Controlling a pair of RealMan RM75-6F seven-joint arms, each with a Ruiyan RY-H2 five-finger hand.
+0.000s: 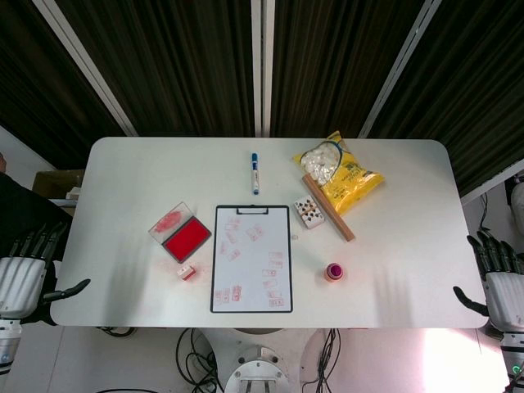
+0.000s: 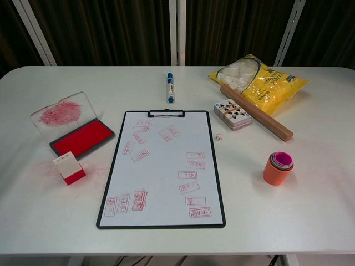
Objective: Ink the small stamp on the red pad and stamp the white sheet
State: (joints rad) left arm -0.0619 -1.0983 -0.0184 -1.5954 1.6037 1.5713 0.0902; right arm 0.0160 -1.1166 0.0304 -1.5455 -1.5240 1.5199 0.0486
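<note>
while both hands, left & right, hung open off the table, small stamp sat beside red pad, near white sheet.

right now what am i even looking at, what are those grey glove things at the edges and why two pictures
Those are a robot's two mechanical hands. The head view looks straight down from above: the left hand and right hand wait at the table's side edges, fingers apart, holding nothing. The chest view looks across the same table from lower down and shows no hands.

On the table: an open red ink pad, a small stamp standing beside it, a clipboard with a white sheet already covered in red stamp marks, a blue marker, a deck of cards, a wooden rod, a yellow bag and stacked cups.
</note>
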